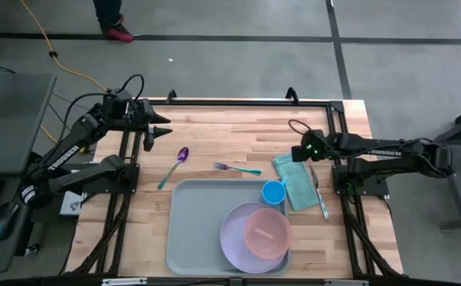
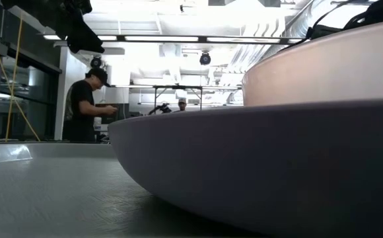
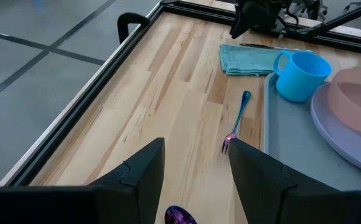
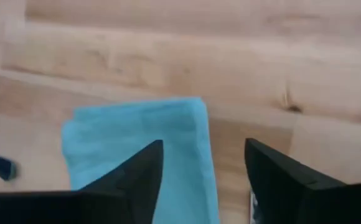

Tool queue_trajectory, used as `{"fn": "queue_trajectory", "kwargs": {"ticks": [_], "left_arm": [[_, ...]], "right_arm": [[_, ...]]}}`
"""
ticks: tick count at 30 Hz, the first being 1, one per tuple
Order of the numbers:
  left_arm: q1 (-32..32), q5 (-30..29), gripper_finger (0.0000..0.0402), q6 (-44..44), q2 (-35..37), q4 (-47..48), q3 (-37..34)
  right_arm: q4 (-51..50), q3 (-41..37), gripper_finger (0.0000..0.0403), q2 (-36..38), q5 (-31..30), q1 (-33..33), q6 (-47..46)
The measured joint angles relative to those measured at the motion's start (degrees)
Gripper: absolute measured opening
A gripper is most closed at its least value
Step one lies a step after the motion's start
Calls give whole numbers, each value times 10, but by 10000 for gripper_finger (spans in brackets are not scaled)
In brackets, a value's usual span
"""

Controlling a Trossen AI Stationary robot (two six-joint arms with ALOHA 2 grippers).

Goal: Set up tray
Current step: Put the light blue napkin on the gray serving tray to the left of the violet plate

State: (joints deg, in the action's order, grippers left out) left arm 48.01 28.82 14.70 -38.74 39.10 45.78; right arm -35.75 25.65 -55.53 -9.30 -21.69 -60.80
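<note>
Over the teal cloth at the table's right side, your right gripper hovers with fingers spread and nothing between them. The tray sits near the front edge, already carrying plate, bowl and cup. You look to be at the cloth step: lower and pinch its edge. Your left gripper waits open above the spoon, the fork lying beside the tray.
</note>
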Motion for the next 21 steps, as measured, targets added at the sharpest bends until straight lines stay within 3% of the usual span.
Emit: {"fn": "queue_trajectory", "kwargs": {"ticks": [7, 21], "left_arm": [[0, 0, 211, 0, 0, 0, 0], [0, 0, 211, 0, 0, 0, 0]], "right_arm": [[13, 0, 240, 0, 1, -32, 40], [135, -78, 238, 0, 37, -43, -1]]}}
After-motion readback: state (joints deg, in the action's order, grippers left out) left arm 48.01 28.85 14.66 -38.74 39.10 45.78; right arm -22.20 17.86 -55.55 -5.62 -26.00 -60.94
